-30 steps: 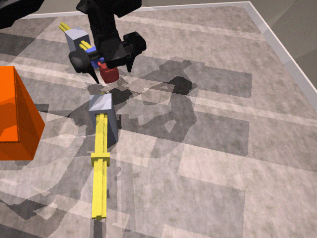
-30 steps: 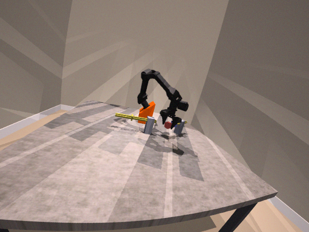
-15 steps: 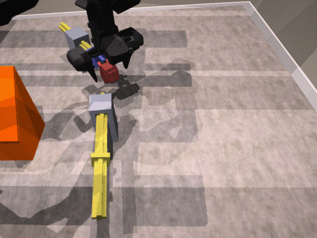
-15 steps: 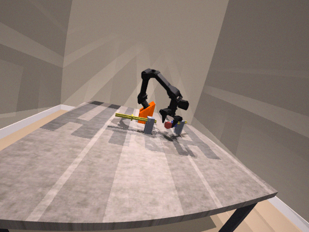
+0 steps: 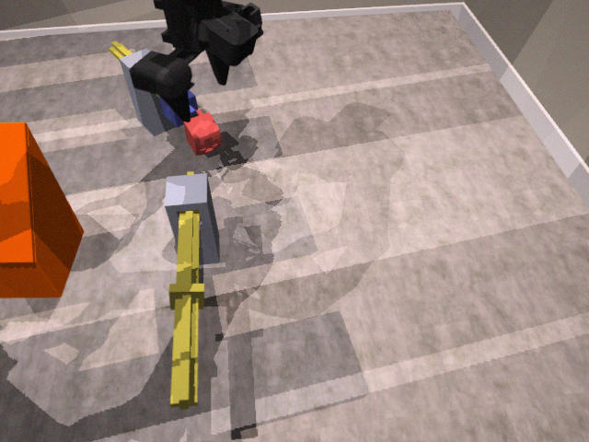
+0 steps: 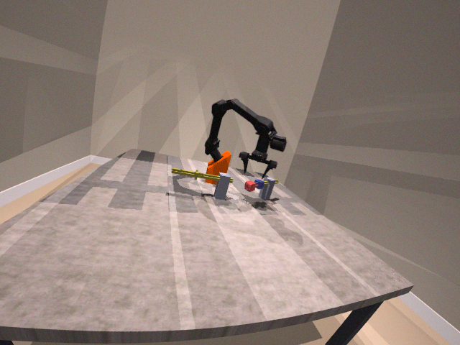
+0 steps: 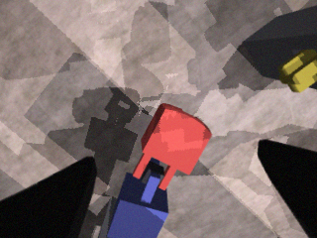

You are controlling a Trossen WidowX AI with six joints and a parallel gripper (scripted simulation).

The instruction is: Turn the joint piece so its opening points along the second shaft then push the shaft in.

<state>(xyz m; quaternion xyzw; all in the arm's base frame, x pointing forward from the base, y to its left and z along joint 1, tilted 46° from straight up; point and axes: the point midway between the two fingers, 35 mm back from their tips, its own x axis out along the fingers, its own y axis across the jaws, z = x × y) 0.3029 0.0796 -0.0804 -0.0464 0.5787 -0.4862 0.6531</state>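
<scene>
The red joint piece [image 5: 202, 133] [image 6: 249, 185] [image 7: 175, 141] hangs on its hinge prongs from the blue fork [image 5: 170, 112] [image 6: 259, 183] [image 7: 136, 220] on the first shaft [image 5: 120, 49] [image 6: 275, 182]. Its outer end faces roughly the second block's side; I cannot tell whether its opening lines up exactly. My gripper [image 5: 204, 100] [image 6: 254, 174] [image 7: 176, 157] is wide open above the joint piece and fork, apart from them. The yellow second shaft [image 5: 185, 332] [image 6: 185, 172] [image 7: 299, 74] runs through its block [image 5: 186, 190] [image 6: 223, 185]. Its tip barely shows past the block, apart from the joint piece.
The first shaft's grey block [image 5: 144, 107] [image 6: 267, 190] stands behind the joint piece. A square yellow collar [image 5: 187, 296] [image 6: 196, 174] sits on the second shaft. The orange arm base [image 5: 14, 200] [image 6: 219, 169] stands to the left in the top view.
</scene>
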